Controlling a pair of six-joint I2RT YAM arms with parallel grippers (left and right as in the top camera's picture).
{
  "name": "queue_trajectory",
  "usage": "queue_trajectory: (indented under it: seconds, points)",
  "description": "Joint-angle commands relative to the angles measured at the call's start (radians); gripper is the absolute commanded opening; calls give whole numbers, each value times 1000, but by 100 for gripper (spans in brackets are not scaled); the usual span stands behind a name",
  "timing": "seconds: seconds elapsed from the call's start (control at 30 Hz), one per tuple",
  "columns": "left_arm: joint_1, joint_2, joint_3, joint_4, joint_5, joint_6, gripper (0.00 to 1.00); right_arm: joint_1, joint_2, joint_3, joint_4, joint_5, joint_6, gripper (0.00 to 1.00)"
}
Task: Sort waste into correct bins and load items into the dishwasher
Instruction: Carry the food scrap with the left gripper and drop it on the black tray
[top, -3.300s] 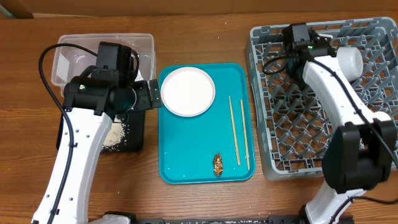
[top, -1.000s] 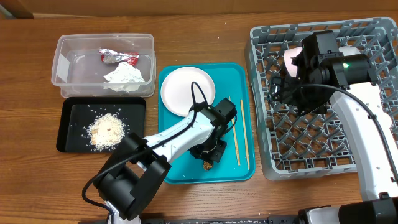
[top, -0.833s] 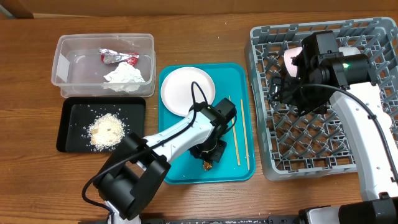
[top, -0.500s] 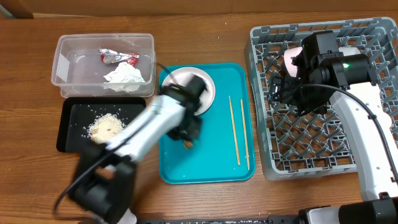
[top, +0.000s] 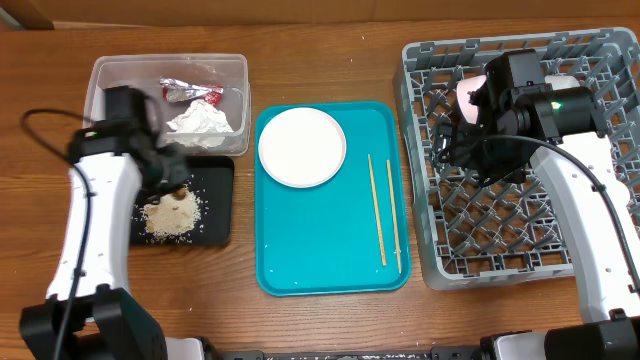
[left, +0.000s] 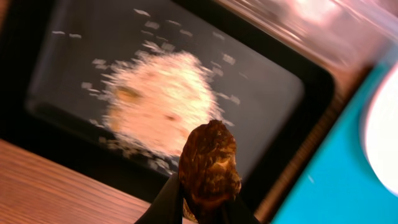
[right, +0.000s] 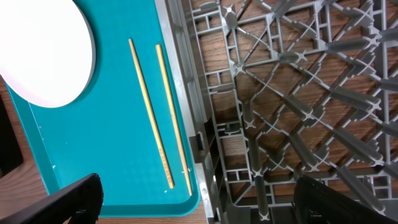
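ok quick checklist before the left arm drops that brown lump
1. Brown food lump pinched in left gripper: ok.
2. Lump above black tray: ok.
3. Tray holds crumbs, matching food waste: ok.
4. Drop height above tray: cannot tell.
5. Right gripper open, away over dish rack: ok.

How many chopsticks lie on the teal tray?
2. The left chopstick and right chopstick lie side by side near the right edge of the teal tray; none seems hidden.

white arms (top: 88, 235), black joints (top: 515, 85), cables (top: 38, 118)
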Motion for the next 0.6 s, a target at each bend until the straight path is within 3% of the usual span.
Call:
queue_trajectory:
  seconds: [0.0,0.23,0.57]
  points:
    - [98,63,-12,30,-23,-8,4,0,1,0,5,10,-3,100]
    - [185,209,-12,112,-39,1,4,0,1,0,0,10,-3,100]
    - [212,340,-12,146,-80,1,4,0,1,0,-18,10,-3,100]
